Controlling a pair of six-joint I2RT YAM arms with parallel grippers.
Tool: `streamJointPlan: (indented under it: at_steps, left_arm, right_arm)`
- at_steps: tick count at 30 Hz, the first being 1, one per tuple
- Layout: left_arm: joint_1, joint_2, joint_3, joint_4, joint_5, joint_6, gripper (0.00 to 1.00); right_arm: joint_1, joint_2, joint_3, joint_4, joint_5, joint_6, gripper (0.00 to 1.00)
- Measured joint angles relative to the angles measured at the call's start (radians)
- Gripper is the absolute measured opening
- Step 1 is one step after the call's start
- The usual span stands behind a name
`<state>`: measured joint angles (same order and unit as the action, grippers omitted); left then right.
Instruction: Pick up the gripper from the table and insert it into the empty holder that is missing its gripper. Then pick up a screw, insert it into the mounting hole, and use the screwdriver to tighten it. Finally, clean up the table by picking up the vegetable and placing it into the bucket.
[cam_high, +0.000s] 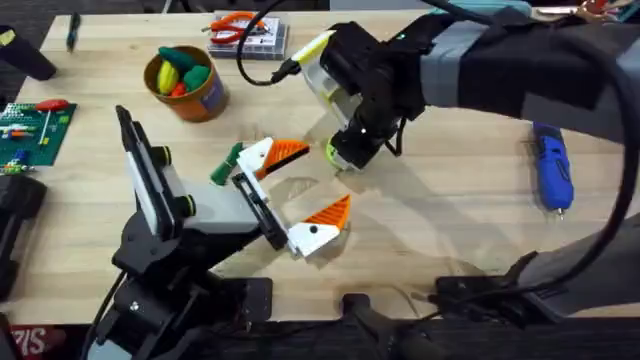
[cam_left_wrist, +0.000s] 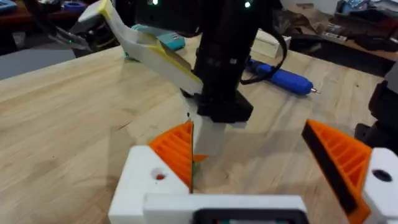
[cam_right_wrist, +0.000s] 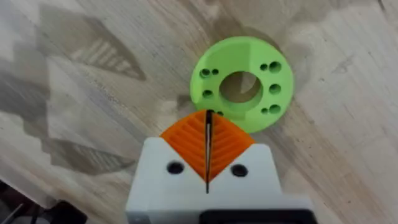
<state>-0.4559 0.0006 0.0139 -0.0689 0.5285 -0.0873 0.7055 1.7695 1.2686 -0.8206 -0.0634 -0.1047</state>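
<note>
My right gripper (cam_right_wrist: 208, 134) is shut, its orange pads pressed together just above a lime-green ring (cam_right_wrist: 241, 84) with several small holes, lying flat on the table. Seen from overhead, the right arm reaches across to the middle over that ring (cam_high: 334, 155). My left gripper (cam_high: 305, 185) stands open beside it, nothing between its fingers (cam_left_wrist: 177, 152). The dark-green vegetable (cam_high: 225, 168) lies by its far finger. The blue screwdriver (cam_high: 550, 170) lies at the right. The bucket (cam_high: 205, 100) stands at the back left with toy vegetables inside. The screw, the holder and the loose gripper are out of view.
A green circuit board (cam_high: 35, 125) lies at the left edge. Red-handled pliers (cam_high: 240, 30) rest on a box at the back. A black cable (cam_high: 255, 70) runs from the right arm across the back. Bare wood lies between the arms and the screwdriver (cam_left_wrist: 280, 78).
</note>
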Motion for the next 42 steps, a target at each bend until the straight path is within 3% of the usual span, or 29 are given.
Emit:
streamJointPlan:
  at_steps: [2, 3, 6, 8, 20, 23, 26, 35, 42]
  left_arm:
    - [0.000, 0.000, 0.000, 0.000, 0.000, 0.000, 0.985]
    - [0.000, 0.000, 0.000, 0.000, 0.000, 0.000, 0.985]
    - [0.000, 0.000, 0.000, 0.000, 0.000, 0.000, 0.985]
    - [0.000, 0.000, 0.000, 0.000, 0.000, 0.000, 0.985]
    - [0.000, 0.000, 0.000, 0.000, 0.000, 0.000, 0.985]
    - [0.000, 0.000, 0.000, 0.000, 0.000, 0.000, 0.985]
    - [0.000, 0.000, 0.000, 0.000, 0.000, 0.000, 0.985]
    - [0.000, 0.000, 0.000, 0.000, -0.007, 0.000, 0.985]
    - [0.000, 0.000, 0.000, 0.001, -0.047, 0.000, 0.985]
  right_arm:
    - [0.000, 0.000, 0.000, 0.002, -0.003, 0.001, 0.016]
    - [0.000, 0.000, 0.000, 0.002, -0.004, 0.002, 0.091]
    - [-0.001, 0.000, 0.000, 0.002, -0.005, 0.001, 0.518]
    - [-0.001, 0.000, 0.000, 0.002, -0.005, 0.000, 0.636]
    - [-0.001, 0.000, 0.000, -0.018, -0.010, 0.000, 0.747]
    - [-0.001, -0.002, 0.000, -0.030, -0.014, 0.004, 0.966]
    - [-0.001, -0.026, -0.001, -0.032, -0.011, 0.013, 0.993]
    - [-0.042, -0.395, -0.011, -0.048, 0.058, 0.054, 0.995]
    - [-0.020, -0.557, -0.230, 0.066, 0.124, 0.165, 0.994]
